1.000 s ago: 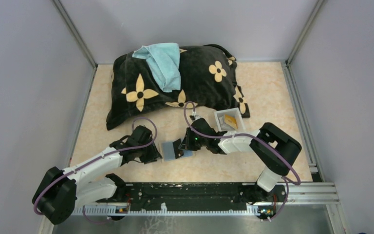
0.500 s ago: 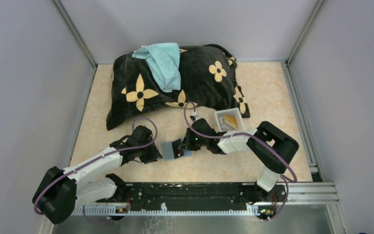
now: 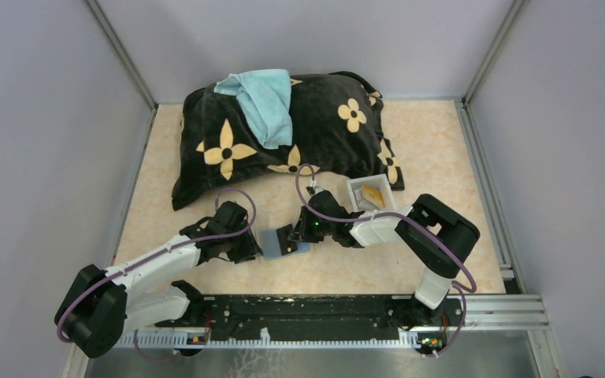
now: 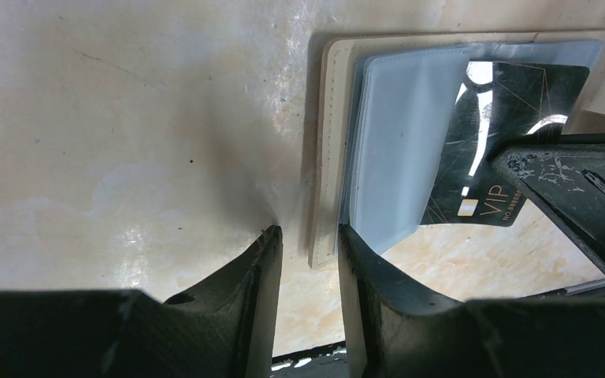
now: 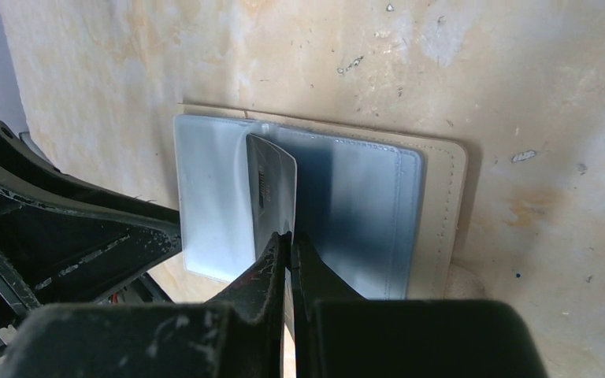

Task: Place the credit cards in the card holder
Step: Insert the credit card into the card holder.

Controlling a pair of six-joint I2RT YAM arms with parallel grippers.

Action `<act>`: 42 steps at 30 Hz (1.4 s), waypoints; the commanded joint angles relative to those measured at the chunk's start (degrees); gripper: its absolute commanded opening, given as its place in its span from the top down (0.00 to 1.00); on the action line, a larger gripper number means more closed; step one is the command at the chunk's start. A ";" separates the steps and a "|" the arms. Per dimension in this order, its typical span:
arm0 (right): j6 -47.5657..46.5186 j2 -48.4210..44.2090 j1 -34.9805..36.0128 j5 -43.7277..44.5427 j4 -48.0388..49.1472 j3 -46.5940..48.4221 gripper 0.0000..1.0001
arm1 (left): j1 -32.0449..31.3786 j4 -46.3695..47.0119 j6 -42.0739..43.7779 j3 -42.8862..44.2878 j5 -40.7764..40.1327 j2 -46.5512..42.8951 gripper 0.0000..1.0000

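Holder (image 5: pixel 433 213) is lying open on the table (image 4: pixel 126 118) between the two grippers, its clear sleeves (image 4: pixel 398 142) facing up. Black card (image 4: pixel 512 118) is angling into the sleeves, its leading end sitting among them. Right gripper (image 5: pixel 290 244) is pinching that card's rear edge, jaws closed on it. Left gripper (image 4: pixel 307 252) is straddling the holder's edge with fingers partly apart, one at the sleeves, the other over bare table; whether it is pressing down cannot be told. White tray (image 3: pixel 356 187) is sitting just behind the right gripper, holding a gold card (image 3: pixel 373 195). Flowered pillow (image 3: pixel 323 134) and blue towel (image 3: pixel 264 102) are lying farther back.
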 commanded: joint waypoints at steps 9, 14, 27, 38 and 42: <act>1.17 0.68 0.61 5.21 -7.15 -1.04 1.00 | -0.07 -3.52 1.31 -1.23 -1.87 2.87 0.64; 4.21 -0.38 0.91 6.60 -7.62 -1.95 1.00 | -0.24 -3.61 1.17 -1.13 -1.92 3.06 0.69; 4.75 1.55 1.53 3.45 -8.40 0.32 1.00 | -0.60 -3.60 1.42 -0.75 -2.11 3.77 0.72; 3.82 3.99 1.81 0.22 -8.58 1.30 1.00 | -0.60 -3.60 1.62 -0.48 -2.12 4.14 0.72; 3.31 4.16 1.88 -0.57 -9.03 1.48 1.00 | -0.60 -3.61 1.61 -0.41 -2.05 4.38 0.72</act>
